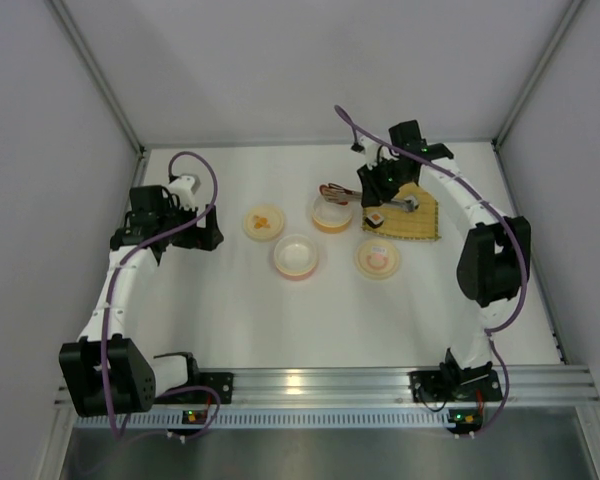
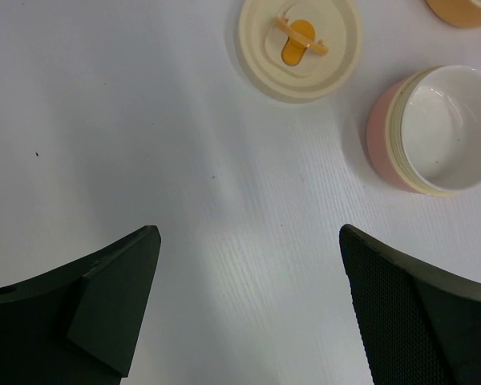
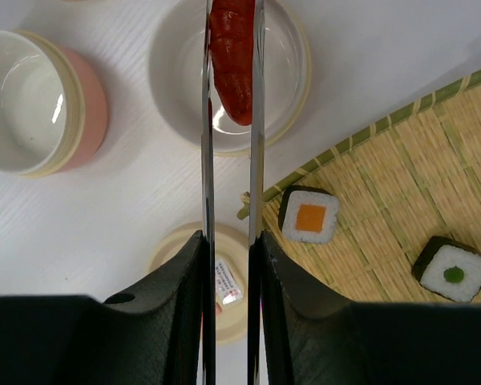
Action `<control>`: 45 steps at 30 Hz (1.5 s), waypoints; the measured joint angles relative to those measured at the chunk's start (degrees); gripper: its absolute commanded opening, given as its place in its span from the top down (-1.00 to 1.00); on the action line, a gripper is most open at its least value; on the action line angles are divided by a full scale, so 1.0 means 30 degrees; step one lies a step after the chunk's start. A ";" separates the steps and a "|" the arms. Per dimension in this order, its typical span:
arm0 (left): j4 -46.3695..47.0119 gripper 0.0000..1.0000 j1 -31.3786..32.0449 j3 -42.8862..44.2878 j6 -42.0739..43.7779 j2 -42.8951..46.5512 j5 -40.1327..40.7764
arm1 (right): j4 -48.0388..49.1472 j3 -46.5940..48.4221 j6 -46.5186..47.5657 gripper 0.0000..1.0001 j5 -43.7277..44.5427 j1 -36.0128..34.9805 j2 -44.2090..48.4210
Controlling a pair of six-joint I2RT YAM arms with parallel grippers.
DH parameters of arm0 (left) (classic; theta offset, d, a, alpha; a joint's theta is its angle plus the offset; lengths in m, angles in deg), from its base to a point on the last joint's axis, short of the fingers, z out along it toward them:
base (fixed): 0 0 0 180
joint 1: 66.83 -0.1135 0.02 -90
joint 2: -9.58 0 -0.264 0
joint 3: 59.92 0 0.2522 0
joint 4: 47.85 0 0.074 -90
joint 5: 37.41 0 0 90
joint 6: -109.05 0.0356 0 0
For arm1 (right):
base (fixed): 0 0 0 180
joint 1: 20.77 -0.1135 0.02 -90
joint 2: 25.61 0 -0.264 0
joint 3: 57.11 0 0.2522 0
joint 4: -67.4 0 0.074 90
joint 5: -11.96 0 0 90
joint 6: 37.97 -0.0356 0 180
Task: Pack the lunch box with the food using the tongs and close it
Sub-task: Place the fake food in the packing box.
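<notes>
My right gripper (image 3: pixel 228 237) is shut on the grey metal tongs (image 3: pixel 207 120), whose two blades run away from the camera. The blades pinch the red sausage (image 3: pixel 231 56) above the open orange-rimmed bowl (image 1: pixel 332 214). The pink-rimmed bowl (image 3: pixel 40 100) stands empty to its left. One sushi roll with an orange centre (image 3: pixel 309 216) and one with a green centre (image 3: pixel 451 269) lie on the bamboo mat (image 3: pixel 401 160). My left gripper (image 2: pixel 248 233) is open over bare table, short of the orange-knobbed lid (image 2: pixel 299 48) and the pink-rimmed bowl (image 2: pixel 433 128).
A second cream lid (image 1: pixel 377 258) lies in front of the mat (image 1: pixel 420 215), nearer the front than my right fingers. White walls and metal posts ring the table. The right arm (image 1: pixel 490 260) arches over the table's right side.
</notes>
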 measured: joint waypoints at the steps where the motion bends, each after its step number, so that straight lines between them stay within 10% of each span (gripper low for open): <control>1: -0.0007 -0.97 0.0000 0.0036 0.0000 -0.0051 0.0007 | 0.0233 -0.0226 0.0000 1.00 -0.0022 -0.0015 0.0000; 21: -0.0262 -0.97 0.0000 0.0459 0.0000 -0.0452 0.0153 | 0.0947 -0.2076 0.0517 0.99 0.0044 -0.0117 -0.0073; 38: -0.0452 -0.97 0.0000 0.0466 0.0000 -0.0452 0.0160 | 0.0903 -0.2076 0.0743 0.40 0.0233 -0.0197 -0.0102; 45: -0.0495 -0.97 0.0000 0.0466 0.0000 -0.0452 0.0160 | 0.0612 -0.2018 0.1064 0.91 0.0437 -0.0219 -0.0233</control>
